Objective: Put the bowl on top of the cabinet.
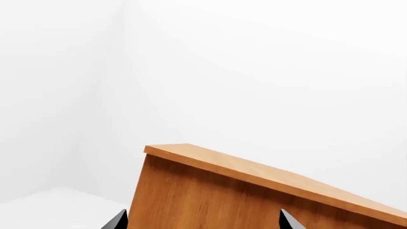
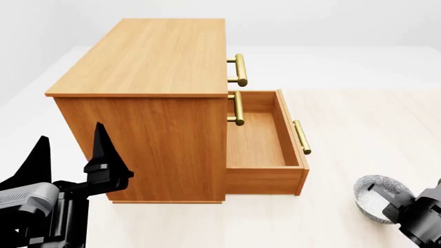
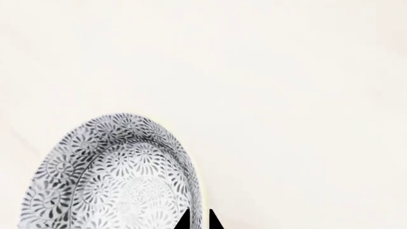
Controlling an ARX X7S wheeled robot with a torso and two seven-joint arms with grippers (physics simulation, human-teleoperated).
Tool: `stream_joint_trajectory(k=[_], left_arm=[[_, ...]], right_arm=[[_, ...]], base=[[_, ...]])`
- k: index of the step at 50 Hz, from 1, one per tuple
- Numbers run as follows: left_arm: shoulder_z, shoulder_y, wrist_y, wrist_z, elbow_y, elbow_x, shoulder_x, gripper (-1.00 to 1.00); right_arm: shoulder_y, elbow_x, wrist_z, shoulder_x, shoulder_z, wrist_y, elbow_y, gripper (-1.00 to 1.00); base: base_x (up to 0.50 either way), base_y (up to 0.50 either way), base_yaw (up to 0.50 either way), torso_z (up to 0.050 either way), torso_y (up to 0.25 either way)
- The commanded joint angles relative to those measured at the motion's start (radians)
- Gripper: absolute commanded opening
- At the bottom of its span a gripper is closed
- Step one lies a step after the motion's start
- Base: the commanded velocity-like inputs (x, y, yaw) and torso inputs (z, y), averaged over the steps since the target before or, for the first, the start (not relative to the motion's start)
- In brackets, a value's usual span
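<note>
The speckled blue-grey and white bowl [image 2: 374, 196] sits low at the right of the head view, on the pale floor. My right gripper [image 3: 198, 220] has its two dark fingertips close together across the bowl's [image 3: 108, 176] rim, one inside and one outside; in the head view that gripper [image 2: 399, 205] is at the bowl's near edge. The orange-brown cabinet [image 2: 148, 57] stands left of centre with its flat top bare. My left gripper [image 2: 72, 155] hangs open beside the cabinet's side panel [image 1: 210, 195], fingertips [image 1: 116, 220] wide apart, holding nothing.
The cabinet's lowest drawer [image 2: 258, 139] is pulled out toward the bowl and holds nothing; its brass handle [image 2: 301, 137] sticks out. Two more brass handles [image 2: 238, 70] jut from the shut drawers above. White walls stand behind.
</note>
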Motion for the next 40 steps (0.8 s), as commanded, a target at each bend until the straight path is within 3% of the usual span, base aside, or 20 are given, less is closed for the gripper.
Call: stream_joint_trajectory(k=[1,13,28,40], left_arm=[[0.003,-0.001,-0.003,-0.004,0.005,-0.002,-0.003,1.0],[0.001,0.002,0.003,-0.007,0.004,-0.004,-0.005,1.0],[0.003,0.001,0.006,-0.009,0.005,-0.005,-0.008,1.0],[0.008,0.002,0.005,-0.014,0.008,-0.002,-0.009,1.0]], right_arm=[[-0.01,-0.005,-0.027,-0.003,0.003,-0.008,0.0,-1.0],[0.012,-0.057,-0.048,0.025,0.051,-0.094,-0.058,-1.0],[0.002,0.046,-0.344,0.018,0.248,-0.352,-0.168,-1.0],[0.058,0.124,-0.395,0.043,0.359,-0.399,-0.218,-1.0]], base=[[0.0,0.0,0.0,0.0,0.0],[0.0,0.0,0.0,0.0,0.0],[0.0,0.0,0.0,0.0,0.0],[0.0,0.0,0.0,0.0,0.001]])
